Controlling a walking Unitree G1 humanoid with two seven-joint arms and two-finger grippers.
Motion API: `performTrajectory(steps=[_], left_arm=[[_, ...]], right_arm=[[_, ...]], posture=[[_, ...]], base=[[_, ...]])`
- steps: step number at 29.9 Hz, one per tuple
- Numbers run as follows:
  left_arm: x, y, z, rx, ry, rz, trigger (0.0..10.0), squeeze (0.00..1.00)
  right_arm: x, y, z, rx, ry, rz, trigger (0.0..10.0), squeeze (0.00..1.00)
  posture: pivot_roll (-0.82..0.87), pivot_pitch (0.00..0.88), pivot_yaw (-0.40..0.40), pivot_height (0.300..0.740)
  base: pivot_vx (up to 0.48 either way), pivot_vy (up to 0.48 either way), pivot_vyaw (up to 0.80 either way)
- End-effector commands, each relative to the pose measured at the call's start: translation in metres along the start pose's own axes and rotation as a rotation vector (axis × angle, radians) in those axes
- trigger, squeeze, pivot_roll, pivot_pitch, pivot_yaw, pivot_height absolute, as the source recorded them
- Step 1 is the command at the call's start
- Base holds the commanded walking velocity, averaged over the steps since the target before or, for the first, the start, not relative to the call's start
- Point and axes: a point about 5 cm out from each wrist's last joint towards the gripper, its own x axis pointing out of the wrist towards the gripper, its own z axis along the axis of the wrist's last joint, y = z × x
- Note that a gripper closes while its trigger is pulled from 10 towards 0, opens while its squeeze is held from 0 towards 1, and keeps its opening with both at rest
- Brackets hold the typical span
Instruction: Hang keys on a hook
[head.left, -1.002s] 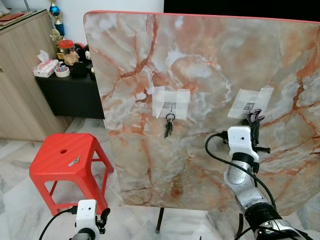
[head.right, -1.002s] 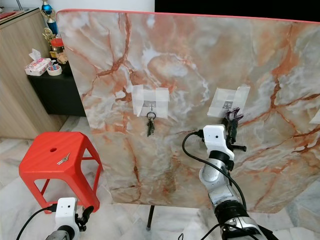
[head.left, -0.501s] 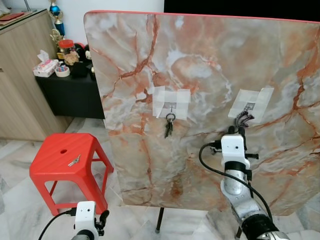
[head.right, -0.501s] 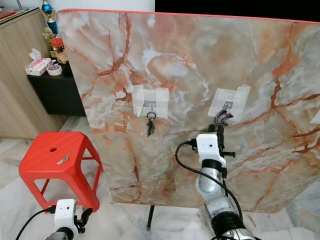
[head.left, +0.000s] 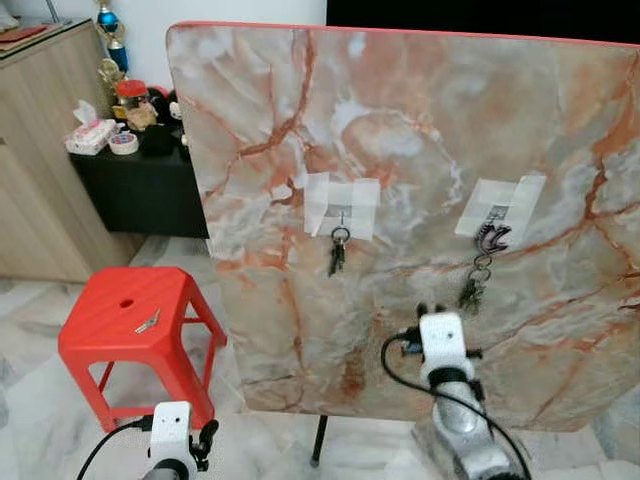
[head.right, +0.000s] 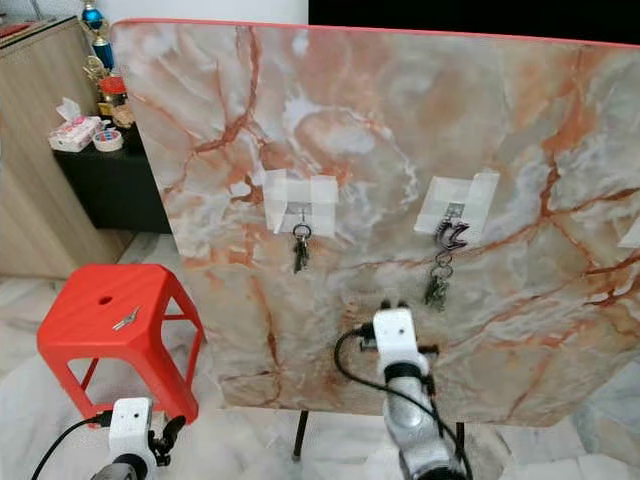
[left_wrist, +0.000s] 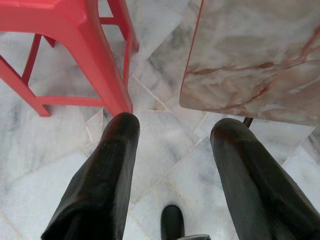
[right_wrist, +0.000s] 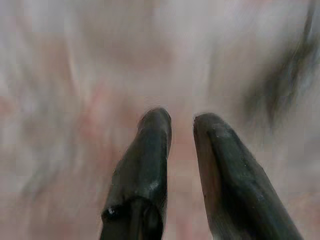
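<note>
Hanging from the right-hand hook, the keys dangle free; below, the right gripper is slightly parted, empty, facing the marble board.

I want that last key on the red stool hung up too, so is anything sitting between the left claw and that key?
Nothing visible blocks it. The key lies alone on top of the red stool, and the left claw hangs low beside the stool's legs, fingers open, with only marble floor below it. It would have to rise above the seat first.
</note>
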Motion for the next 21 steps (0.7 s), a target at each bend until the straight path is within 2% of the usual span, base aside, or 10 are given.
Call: performTrajectory(steps=[1, 3, 6, 7, 9, 11, 13, 14, 18, 21], left_arm=[[-0.001, -0.001, -0.005, -0.015, 0.034, 0.008, 10.0, 0.0], [-0.001, 0.002, -0.008, -0.025, 0.059, 0.03, 10.0, 0.0], [-0.004, 0.011, -0.015, -0.05, 0.127, 0.068, 10.0, 0.0], [-0.004, 0.011, -0.015, -0.05, 0.127, 0.068, 10.0, 0.0], [-0.007, 0.021, -0.022, -0.106, 0.181, 0.104, 10.0, 0.0], [-0.008, 0.022, -0.023, -0.111, 0.187, 0.108, 10.0, 0.0], [-0.011, 0.025, -0.029, -0.08, 0.229, 0.121, 10.0, 0.0], [-0.011, 0.025, -0.029, -0.08, 0.229, 0.121, 10.0, 0.0], [-0.016, 0.023, -0.041, -0.013, 0.299, 0.095, 10.0, 0.0], [-0.017, 0.018, -0.044, 0.044, 0.319, 0.064, 10.0, 0.0]], right_arm=[[-0.003, -0.006, -0.016, 0.079, 0.112, -0.037, 10.0, 0.0], [-0.01, -0.001, -0.041, 0.204, 0.295, -0.02, 10.0, 0.0], [-0.023, 0.003, -0.065, 0.305, 0.449, -0.018, 10.0, 0.0], [-0.023, 0.003, -0.065, 0.305, 0.449, -0.018, 10.0, 0.0], [-0.038, 0.006, -0.085, 0.297, 0.573, 0.002, 10.0, 0.0], [-0.041, 0.007, -0.087, 0.293, 0.589, 0.005, 10.0, 0.0], [-0.059, 0.009, -0.106, 0.392, 0.688, -0.006, 10.0, 0.0], [-0.059, 0.009, -0.106, 0.392, 0.688, -0.006, 10.0, 0.0], [-0.083, 0.011, -0.126, 0.402, 0.774, 0.023, 10.0, 0.0], [-0.098, 0.004, -0.139, 0.403, 0.836, -0.009, 10.0, 0.0]], posture=[[0.07, 0.0, -0.067, 0.74], [0.07, 0.0, -0.065, 0.74], [0.06, 0.0, -0.059, 0.74], [0.06, 0.0, -0.059, 0.74], [0.05, 0.0, -0.052, 0.74], [0.05, 0.0, -0.052, 0.74], [0.06, 0.0, -0.049, 0.74], [0.06, 0.0, -0.049, 0.74], [0.05, 0.0, -0.041, 0.74], [0.05, 0.0, -0.04, 0.74]], base=[[0.0, 0.0, 0.0], [0.0, 0.0, 0.0], [0.0, 0.0, 0.0], [0.0, 0.0, 0.0], [0.0, 0.0, 0.0], [0.0, 0.0, 0.0], [0.0, 0.0, 0.0], [0.0, 0.0, 0.0], [0.0, 0.0, 0.0], [0.0, 0.0, 0.0]])
